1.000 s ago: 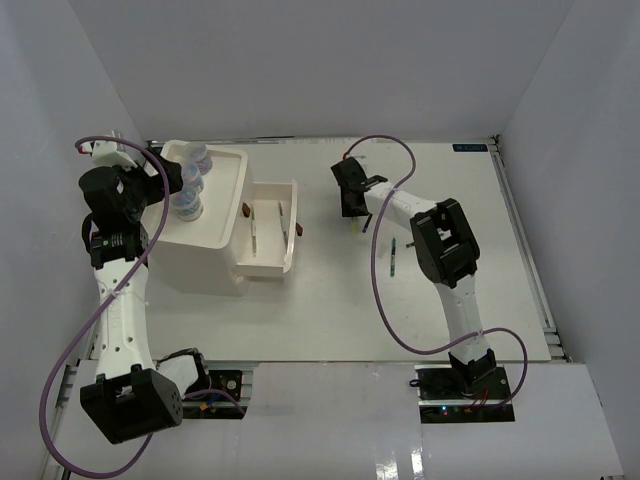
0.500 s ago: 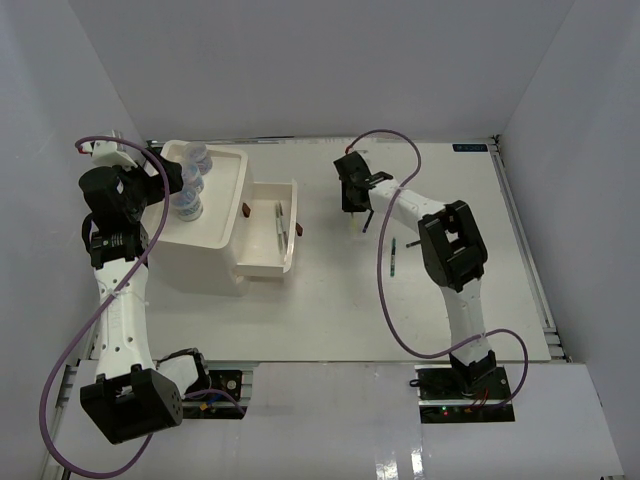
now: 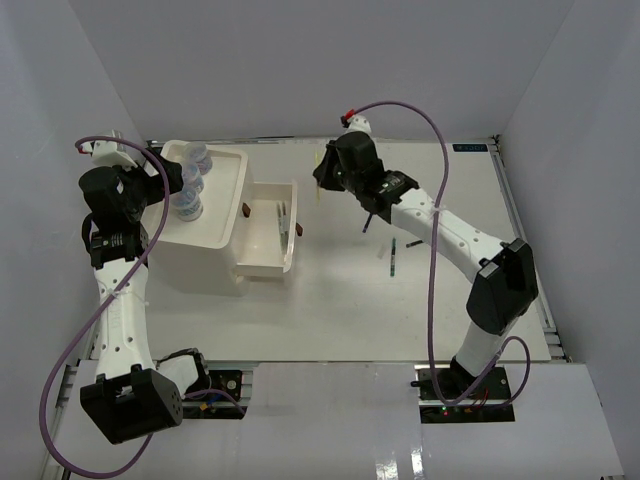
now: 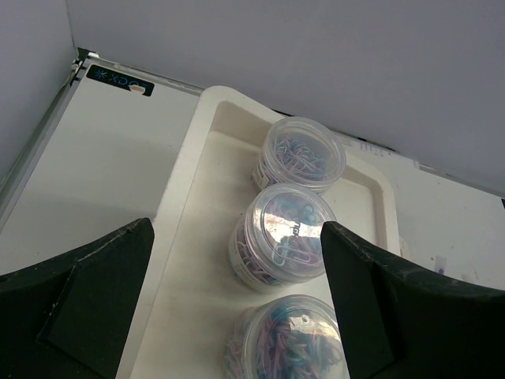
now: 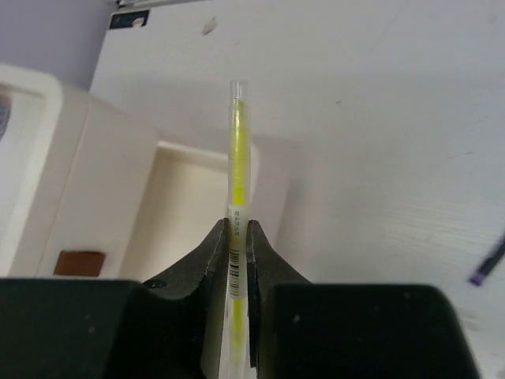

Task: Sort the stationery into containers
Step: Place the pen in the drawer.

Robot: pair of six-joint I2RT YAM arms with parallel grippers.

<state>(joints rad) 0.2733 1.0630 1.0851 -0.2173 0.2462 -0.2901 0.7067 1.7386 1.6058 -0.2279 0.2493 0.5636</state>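
Pen, yellow: we note it pinched between the right gripper's closed fingers, its length sticking out past them. Left gripper gapes wide, empty, above the jars.

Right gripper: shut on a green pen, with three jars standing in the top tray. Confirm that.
Wrong in one respect: the right gripper is shut on a yellow pen, not a green one, as the right wrist view shows. Three jars do stand in the top tray.
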